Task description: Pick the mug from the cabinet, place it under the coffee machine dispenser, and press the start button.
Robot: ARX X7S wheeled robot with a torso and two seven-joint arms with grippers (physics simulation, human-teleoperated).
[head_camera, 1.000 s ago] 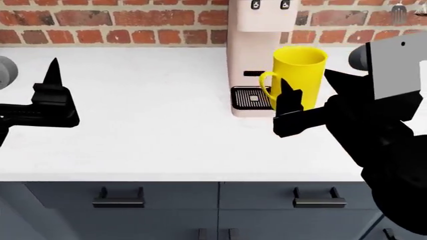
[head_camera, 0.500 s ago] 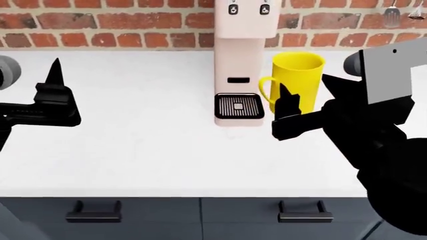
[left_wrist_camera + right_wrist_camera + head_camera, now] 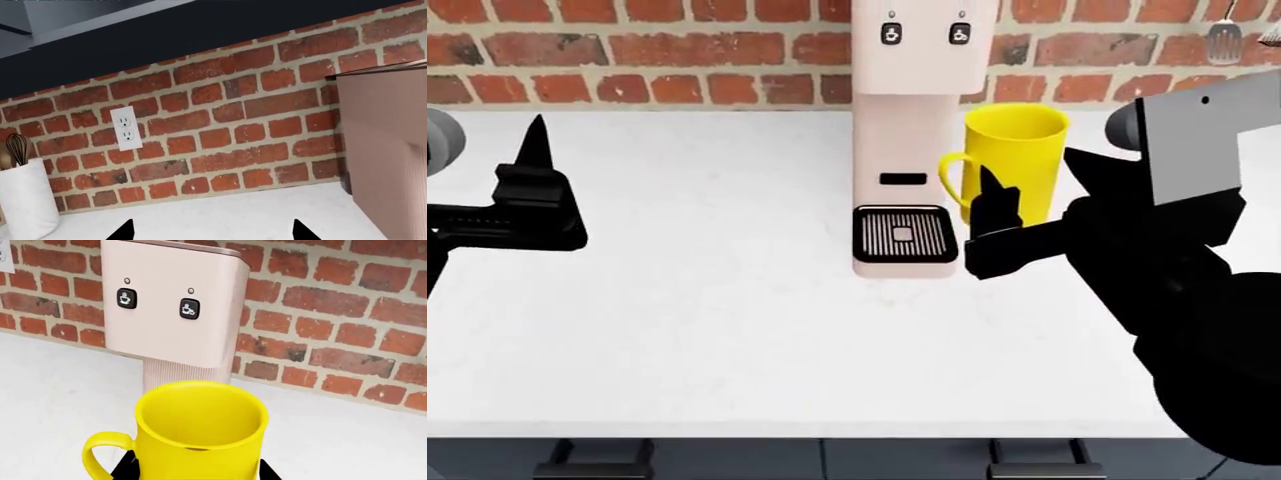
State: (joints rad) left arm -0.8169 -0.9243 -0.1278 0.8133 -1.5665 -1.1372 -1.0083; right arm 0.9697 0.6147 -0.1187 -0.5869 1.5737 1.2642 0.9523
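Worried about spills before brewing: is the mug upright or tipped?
Upright. The mug stands with its rim level and open end up, held by the right hand beside the drip tray; it looks empty.

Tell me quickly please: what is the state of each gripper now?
Left gripper: open, holding nothing.
Right gripper: closed on the yellow mug, beside the coffee machine.

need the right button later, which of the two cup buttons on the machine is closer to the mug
The right-hand button on the coffee machine's head: it sits on the side toward the yellow mug; the other button is further left.
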